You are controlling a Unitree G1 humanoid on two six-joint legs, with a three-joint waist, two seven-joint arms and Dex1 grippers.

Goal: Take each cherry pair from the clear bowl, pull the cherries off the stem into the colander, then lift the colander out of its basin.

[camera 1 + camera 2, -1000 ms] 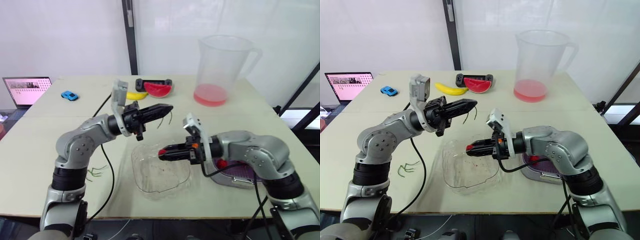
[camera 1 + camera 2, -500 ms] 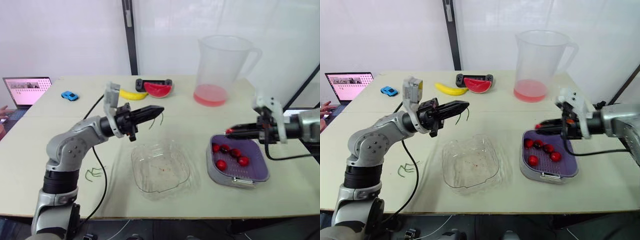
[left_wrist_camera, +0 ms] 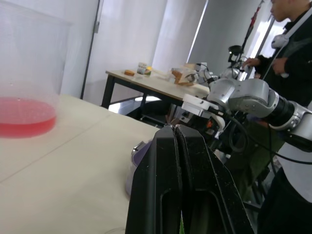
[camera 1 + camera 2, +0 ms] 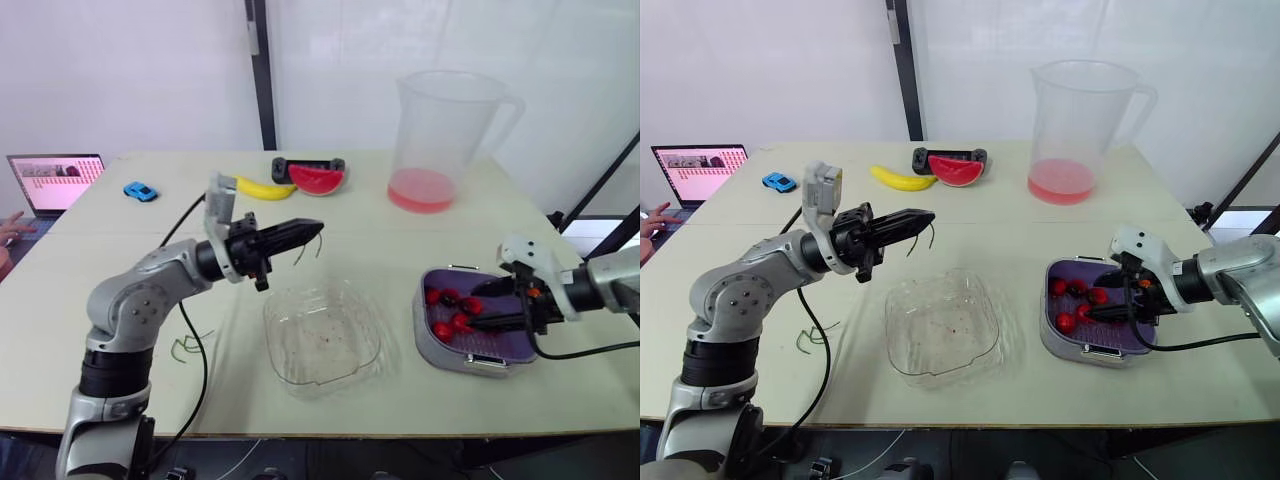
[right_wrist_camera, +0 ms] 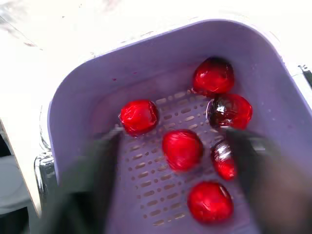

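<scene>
Over on the left, a few loose stems (image 4: 190, 345) lie on the table (image 4: 120, 400). Above and past them the left gripper (image 4: 312, 228) hangs in the air, fingers clamped tight. A thin green stem (image 4: 319, 243) is pinched at the very tips and dangles below them, no fruit on it. It sits just beyond the far left corner of the clear bowl (image 4: 270, 335), which rests mid-table with no cherry pairs inside. Across to the right: the purple colander (image 5: 161, 63) sits in its grey basin (image 4: 1095, 352) with six red cherries (image 5: 182, 148) on its slotted floor. The right gripper (image 4: 474, 306) is down over the colander, fingers spread wide, cherries lying between them. Whether either finger touches one, I can't tell.
</scene>
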